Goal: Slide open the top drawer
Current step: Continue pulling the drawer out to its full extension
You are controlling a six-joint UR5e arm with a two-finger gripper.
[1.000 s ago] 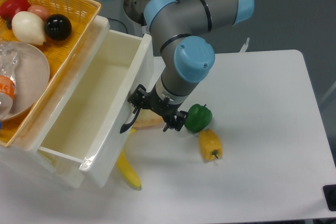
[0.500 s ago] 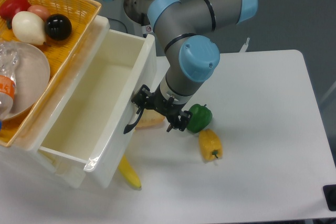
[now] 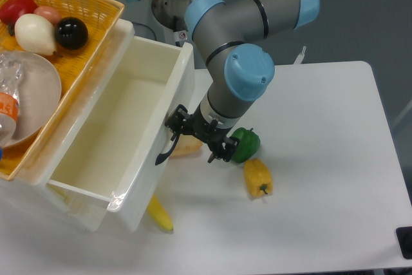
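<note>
The top drawer (image 3: 116, 133) is a deep glossy white box, pulled far out of the white cabinet (image 3: 38, 178), and its inside is empty. Its curved black handle (image 3: 166, 150) sits on the right-hand front face. My gripper (image 3: 193, 138) hangs low right beside that face, one finger at the handle's upper end and the other finger (image 3: 215, 152) out toward the green pepper. The jaws are open, not clamped on the handle.
A green pepper (image 3: 244, 144), a yellow pepper (image 3: 258, 178), a pale bread-like piece (image 3: 185, 147) and a banana (image 3: 158, 214) lie on the table by the drawer front. An orange basket (image 3: 96, 30) with fruit and a plate rests on top of the cabinet.
The drawer has slid a little farther out to the right, and my gripper and arm have moved right with its handle.
</note>
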